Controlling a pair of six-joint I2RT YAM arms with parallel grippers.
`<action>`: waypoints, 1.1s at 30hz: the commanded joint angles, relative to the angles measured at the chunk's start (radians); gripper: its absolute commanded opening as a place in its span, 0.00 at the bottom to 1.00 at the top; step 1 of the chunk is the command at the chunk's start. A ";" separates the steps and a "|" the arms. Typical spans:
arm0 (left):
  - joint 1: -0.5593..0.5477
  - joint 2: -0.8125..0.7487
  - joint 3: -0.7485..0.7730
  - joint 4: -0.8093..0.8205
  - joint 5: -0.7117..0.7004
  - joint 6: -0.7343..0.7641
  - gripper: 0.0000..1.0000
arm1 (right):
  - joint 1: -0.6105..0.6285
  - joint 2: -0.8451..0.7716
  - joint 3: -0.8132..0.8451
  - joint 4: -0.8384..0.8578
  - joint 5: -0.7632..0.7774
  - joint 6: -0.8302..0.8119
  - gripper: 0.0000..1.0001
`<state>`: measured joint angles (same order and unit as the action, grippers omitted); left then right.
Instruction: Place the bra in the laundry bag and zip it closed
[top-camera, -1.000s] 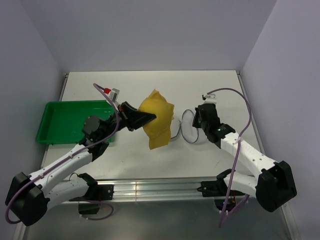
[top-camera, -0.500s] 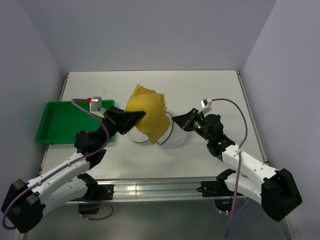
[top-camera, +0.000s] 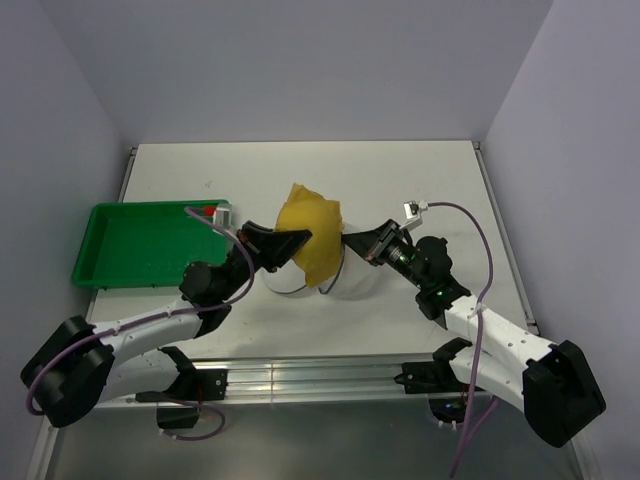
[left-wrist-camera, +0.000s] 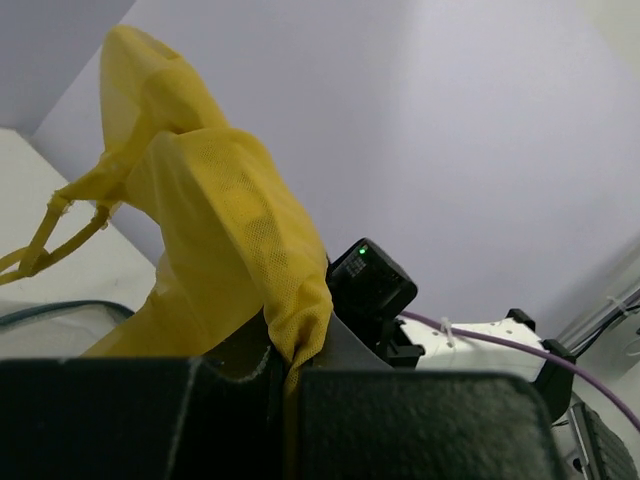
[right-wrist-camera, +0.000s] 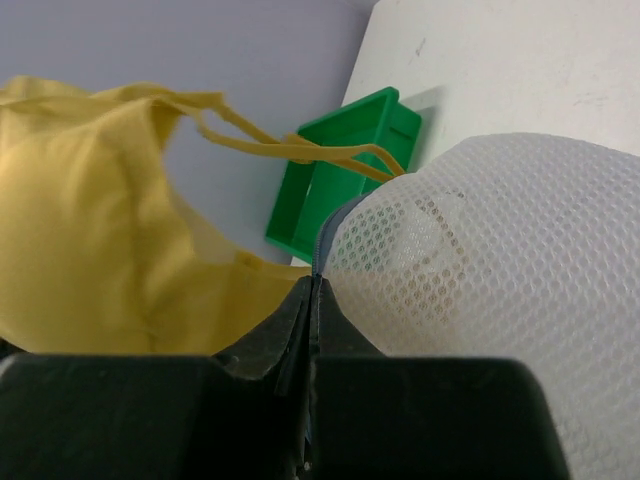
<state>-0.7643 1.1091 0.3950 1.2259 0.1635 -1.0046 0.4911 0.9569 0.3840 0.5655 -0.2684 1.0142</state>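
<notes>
The left pincer (left-wrist-camera: 285, 365) is squeezed shut on a fold of the bra (left-wrist-camera: 220, 220), and the yellow bra hangs in the air just above the laundry bag (top-camera: 355, 280). The right pincer (right-wrist-camera: 312, 292) is pinched shut on the bag's blue zip edge, holding it up so the mouth seems open. The bra is not inside yet. To do this bit well, I think the left arm should lower the bra slowly into the gap while the right one holds the edge up and steady, minding the thin straps. The green tray (top-camera: 140, 245) sits to the left, well apart. Farther back the white worktop (top-camera: 300, 165) runs to the walls, with room to swing.
</notes>
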 joint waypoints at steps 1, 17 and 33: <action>-0.033 0.069 0.027 0.122 -0.033 0.055 0.00 | 0.003 0.003 -0.020 0.099 -0.035 0.032 0.00; -0.127 0.221 -0.071 0.219 -0.108 0.034 0.00 | 0.003 -0.029 -0.051 0.082 0.000 0.021 0.00; -0.155 0.290 -0.131 0.130 -0.249 -0.017 0.00 | 0.003 -0.047 -0.065 0.093 0.023 0.003 0.00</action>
<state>-0.9070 1.3994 0.2718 1.2964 -0.0437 -1.0153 0.4911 0.9298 0.3199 0.5915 -0.2558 1.0279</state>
